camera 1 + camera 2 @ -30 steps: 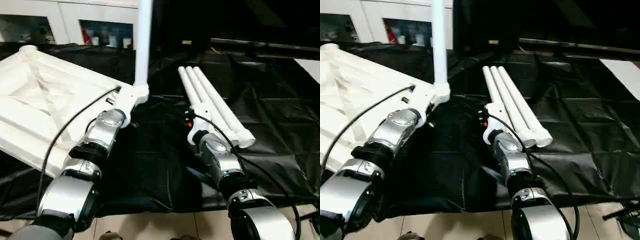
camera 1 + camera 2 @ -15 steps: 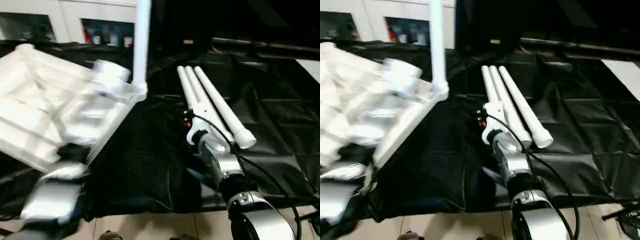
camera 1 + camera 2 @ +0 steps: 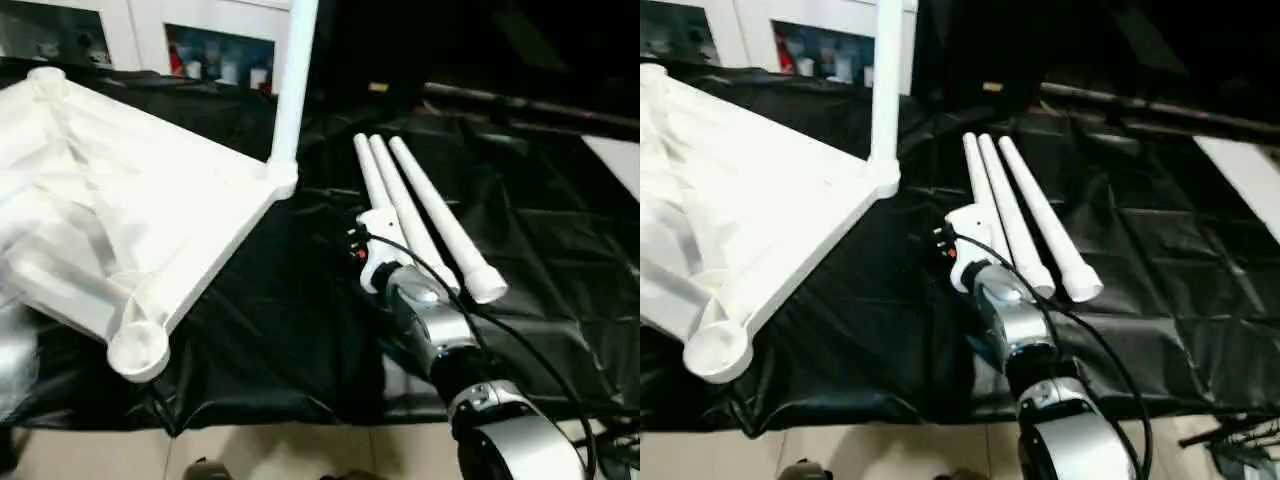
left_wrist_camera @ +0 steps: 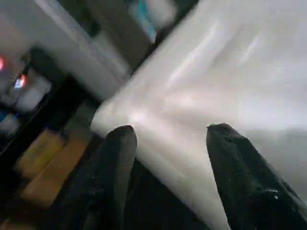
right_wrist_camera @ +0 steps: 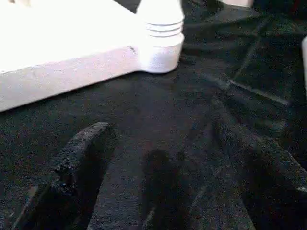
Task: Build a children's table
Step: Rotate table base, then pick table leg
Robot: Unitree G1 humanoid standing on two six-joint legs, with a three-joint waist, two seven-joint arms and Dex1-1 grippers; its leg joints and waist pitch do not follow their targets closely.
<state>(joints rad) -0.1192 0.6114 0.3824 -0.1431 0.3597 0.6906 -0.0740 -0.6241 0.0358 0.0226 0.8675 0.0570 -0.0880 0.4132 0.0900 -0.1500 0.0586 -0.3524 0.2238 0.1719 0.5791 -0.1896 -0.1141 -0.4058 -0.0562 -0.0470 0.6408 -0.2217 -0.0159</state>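
The right hand [image 5: 158, 163] hangs spread and empty over the black tabletop [image 3: 560, 250] at centre frame. The left hand [image 4: 168, 158] is spread too, beside the white table top [image 3: 120, 210], which lies ribbed-side up at the left with one leg [image 3: 292, 90] upright in its corner socket. Three loose legs [image 3: 420, 215] lie side by side at centre.

Dim room; white tabletop [image 3: 150, 220] glares; left wrist view motion-blurred; black cloth [image 3: 300, 320] swallows shadows.

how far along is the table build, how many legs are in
One leg already stands upright in a corner socket of the upside-down table top. Nothing is in hand: the right gripper hovers open over the black cloth. Left to do: three legs lying side by side, and the near corner socket is among those unfilled.
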